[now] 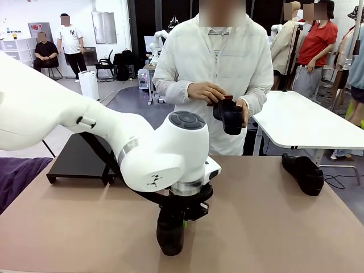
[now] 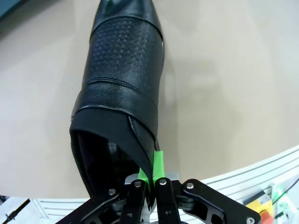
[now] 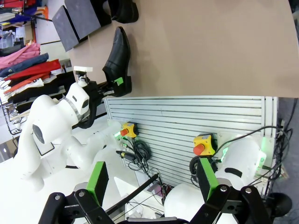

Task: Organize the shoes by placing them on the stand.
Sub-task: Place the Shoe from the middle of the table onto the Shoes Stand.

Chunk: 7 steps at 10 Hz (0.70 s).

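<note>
Left wrist view: left gripper [image 2: 150, 179] pinches the heel rim of a glossy black leather shoe [image 2: 124, 70].
Dotted band crosses its top; smooth tan table [image 2: 233, 93] beneath; right gripper [image 3: 152, 175] gapes open.

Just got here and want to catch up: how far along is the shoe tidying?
Done: nothing visibly on the stand. In hand: left claw pinches one shoe by its rim. Left: it, the table shoe, the shoe beside the stand, the person's shoe.

Left arm [image 1: 153, 153] glossy white, dark-grey joint cap [image 1: 186, 120]; left pincer [image 2: 156, 163] black, silver screws [image 2: 162, 182], green pads [image 2: 159, 158]; person's jacket [image 1: 182, 57] white.
</note>
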{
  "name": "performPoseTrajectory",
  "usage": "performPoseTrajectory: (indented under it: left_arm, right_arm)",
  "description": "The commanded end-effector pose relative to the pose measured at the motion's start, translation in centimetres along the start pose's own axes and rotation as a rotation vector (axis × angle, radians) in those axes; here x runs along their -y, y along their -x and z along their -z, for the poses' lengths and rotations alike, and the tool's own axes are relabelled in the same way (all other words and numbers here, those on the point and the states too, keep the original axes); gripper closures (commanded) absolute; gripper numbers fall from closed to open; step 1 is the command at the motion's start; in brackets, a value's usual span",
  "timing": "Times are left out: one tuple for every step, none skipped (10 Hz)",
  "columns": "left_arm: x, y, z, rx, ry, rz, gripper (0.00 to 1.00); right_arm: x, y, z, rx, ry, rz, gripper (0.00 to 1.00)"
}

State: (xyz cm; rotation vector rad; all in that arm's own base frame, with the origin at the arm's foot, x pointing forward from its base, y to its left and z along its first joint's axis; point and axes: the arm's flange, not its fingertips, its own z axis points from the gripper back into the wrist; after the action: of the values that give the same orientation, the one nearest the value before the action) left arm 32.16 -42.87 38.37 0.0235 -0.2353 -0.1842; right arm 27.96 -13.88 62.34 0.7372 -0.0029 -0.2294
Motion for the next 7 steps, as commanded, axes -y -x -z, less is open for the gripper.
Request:
performPoseTrajectory:
  left_arm:
    - [-2.6, -0.1, -3.9, 0.042, -0.023, 0.026, 1.00]
    - [-4.6, 0.3, -6.9, 0.097, -0.026, 0.044, 1.00]
    - [-7.5, 1.3, -10.6, 0.144, -0.030, 0.034, 1.00]
    - [-10.5, 2.7, -13.5, 0.189, -0.073, -0.055, 1.00]
    - [-13.5, 3.9, -15.1, 0.260, -0.147, -0.181, 1.00]
    - [-15.3, 4.3, -15.2, 0.263, -0.202, -0.285, 1.00]
    - [-9.7, 1.7, -13.4, 0.193, -0.079, -0.082, 1.00]
  right_arm:
    - [0.1, 0.1, -0.3, -0.004, -0.001, -0.012, 0.00]
    - [0.1, 0.1, -0.3, -0.004, -0.001, -0.012, 0.00]
    - [0.1, 0.1, -0.3, -0.004, -0.001, -0.012, 0.00]
    - [0.1, 0.1, -0.3, -0.004, -0.001, -0.012, 0.00]
    - [0.1, 0.1, -0.3, -0.004, -0.001, -0.012, 0.00]
    - [0.1, 0.1, -0.3, -0.004, -0.001, -0.012, 0.00]
    - [0.1, 0.1, -0.3, -0.004, -0.001, -0.012, 0.00]
